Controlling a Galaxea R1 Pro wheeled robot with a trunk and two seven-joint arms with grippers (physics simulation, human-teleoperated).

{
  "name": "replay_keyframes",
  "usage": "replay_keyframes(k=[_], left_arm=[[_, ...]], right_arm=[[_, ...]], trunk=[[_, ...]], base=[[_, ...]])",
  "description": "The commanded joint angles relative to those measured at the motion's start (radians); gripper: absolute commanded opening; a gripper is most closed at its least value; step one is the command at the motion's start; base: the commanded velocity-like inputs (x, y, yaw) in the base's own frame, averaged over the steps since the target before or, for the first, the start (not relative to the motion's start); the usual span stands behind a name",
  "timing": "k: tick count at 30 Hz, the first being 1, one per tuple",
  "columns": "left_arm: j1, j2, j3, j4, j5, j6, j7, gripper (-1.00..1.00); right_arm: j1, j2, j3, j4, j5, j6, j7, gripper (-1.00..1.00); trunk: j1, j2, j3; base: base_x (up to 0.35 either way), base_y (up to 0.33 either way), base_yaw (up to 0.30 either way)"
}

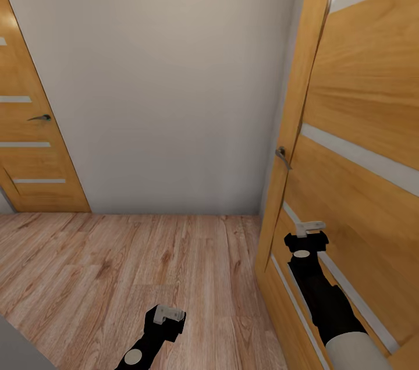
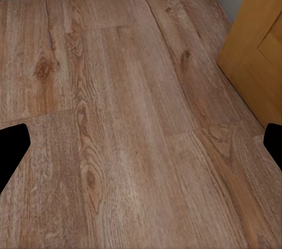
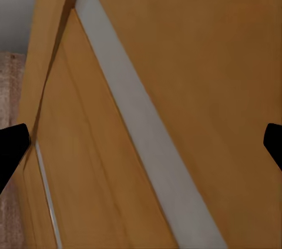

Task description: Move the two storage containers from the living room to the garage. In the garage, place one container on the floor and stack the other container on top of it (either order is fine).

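Both storage containers are out of view. My left gripper (image 1: 169, 314) hangs low over light wood planks (image 2: 117, 114), open, with its dark fingertips (image 2: 12, 146) far apart and nothing between them. My right gripper (image 1: 309, 229) is raised right up against a wooden panel door (image 3: 194, 73). It is open too and holds nothing.
A white wall (image 1: 169, 85) closes the space ahead. The open wooden door (image 1: 361, 125) with a metal handle (image 1: 283, 156) stands close at my right. Another wooden door (image 1: 35, 149) is at the left. A grey edge (image 1: 14, 352) cuts the lower left corner.
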Motion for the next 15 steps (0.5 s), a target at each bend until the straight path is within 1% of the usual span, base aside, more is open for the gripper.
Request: replay_keyframes(k=[1,3,7,8,11,12,15], left_arm=[[-0.001,0.000,-0.002,0.001,0.004,-0.003,0.000,1.00],[-0.001,0.000,-0.002,0.001,0.004,-0.004,0.000,1.00],[-0.001,0.000,-0.002,0.000,0.006,-0.004,0.000,1.00],[-0.001,0.000,-0.002,0.000,0.006,-0.004,0.000,1.00],[-0.001,0.000,-0.002,0.000,0.008,-0.004,0.001,1.00],[-0.001,0.001,-0.002,-0.001,0.009,-0.004,0.001,1.00],[-0.001,0.001,-0.002,-0.001,0.009,-0.004,0.001,1.00]], right_arm=[[-0.001,0.000,0.004,0.001,0.005,0.008,-0.001,1.00],[0.001,0.004,0.008,0.018,0.002,0.005,0.010,1.00],[0.005,0.040,0.016,0.092,-0.002,-0.001,0.078,1.00],[0.006,0.060,0.016,0.125,-0.003,-0.002,0.117,1.00],[0.007,0.082,0.017,0.172,-0.004,-0.007,0.163,1.00],[0.008,0.091,0.017,0.198,-0.004,-0.019,0.182,1.00],[0.011,0.101,0.018,0.225,-0.005,-0.047,0.199,1.00]], trunk=[[0.000,-0.001,-0.001],[0.000,-0.001,-0.001],[0.000,-0.001,-0.001],[0.000,-0.001,-0.001],[0.000,-0.001,-0.001],[0.000,-0.001,-0.001],[0.000,-0.001,-0.001]], base=[[0.002,0.000,0.000],[0.001,0.000,0.000],[0.000,0.000,0.000],[0.000,0.000,0.000],[0.000,0.000,0.000],[0.000,0.000,0.000],[0.000,0.000,0.000]])
